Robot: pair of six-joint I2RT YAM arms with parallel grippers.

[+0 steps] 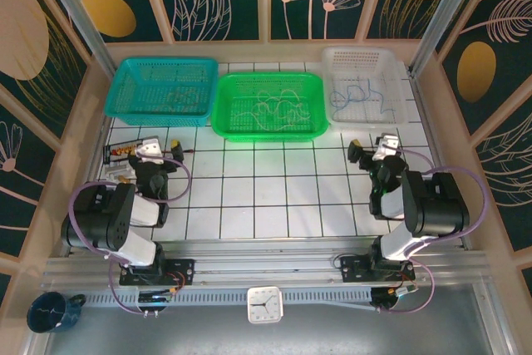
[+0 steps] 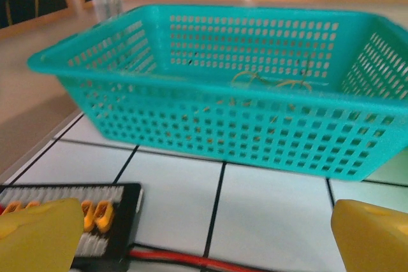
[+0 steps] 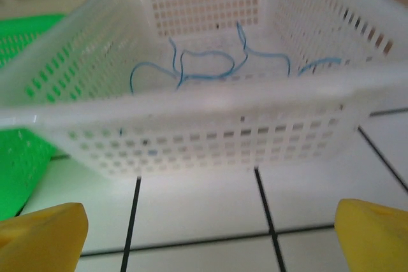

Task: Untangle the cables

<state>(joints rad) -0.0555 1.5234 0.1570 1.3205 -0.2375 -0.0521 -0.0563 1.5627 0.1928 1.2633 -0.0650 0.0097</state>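
Observation:
The cables lie in three baskets at the back of the table. A loose clump of pale cables [image 1: 270,106] sits in the green basket [image 1: 268,129]. Blue strands [image 1: 359,93] [image 3: 204,65] curl inside the white basket [image 1: 399,81] [image 3: 191,103]. Thin yellowish strands [image 1: 179,97] [image 2: 274,84] rest in the teal basket [image 1: 125,89] [image 2: 191,84]. My left gripper [image 1: 152,149] [image 2: 207,240] hovers open just in front of the teal basket, with nothing between its yellow fingers [image 2: 38,237]. Facing the white basket, my right gripper [image 1: 371,145] [image 3: 207,237] is open and holds nothing.
A black board with orange connectors [image 1: 120,153] [image 2: 95,221] and a red lead [image 2: 178,259] lies under my left gripper's left finger. White gridded tabletop [image 1: 274,189] spreads between the arms. A clock [image 1: 264,305] and a dark cup [image 1: 50,312] sit on the near ledge.

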